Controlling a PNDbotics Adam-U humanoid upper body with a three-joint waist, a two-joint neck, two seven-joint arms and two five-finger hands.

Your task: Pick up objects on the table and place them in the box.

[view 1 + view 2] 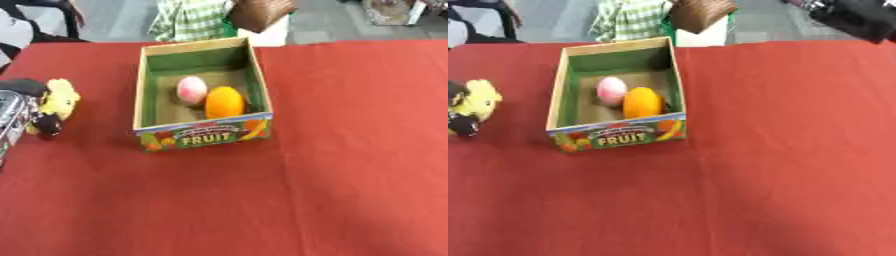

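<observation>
Left hand (19, 112) comes in at the left edge of the table, black and silver, with its fingers curled round a yellow plush toy (59, 100); dark fingertips show in front of the toy's lower part. The toy sits low over the red tablecloth (350, 150), and whether it is lifted clear or touching the cloth cannot be told. The right hand shows at the top right corner of the right eye view.

Just to the right of the toy stands the cardboard fruit box (203, 135), open at the top, well apart from the table's right side. Inside it lie 2 things already: a pink, peach-like fruit (192, 90) and an orange fruit (225, 102), touching each other around the middle and front of the box.

The step in hand looks like the carry of the toy. The next move likely calls for raising it above the box's near-left wall, moving rightward over the free strip of floor along the left wall, and letting go there.
</observation>
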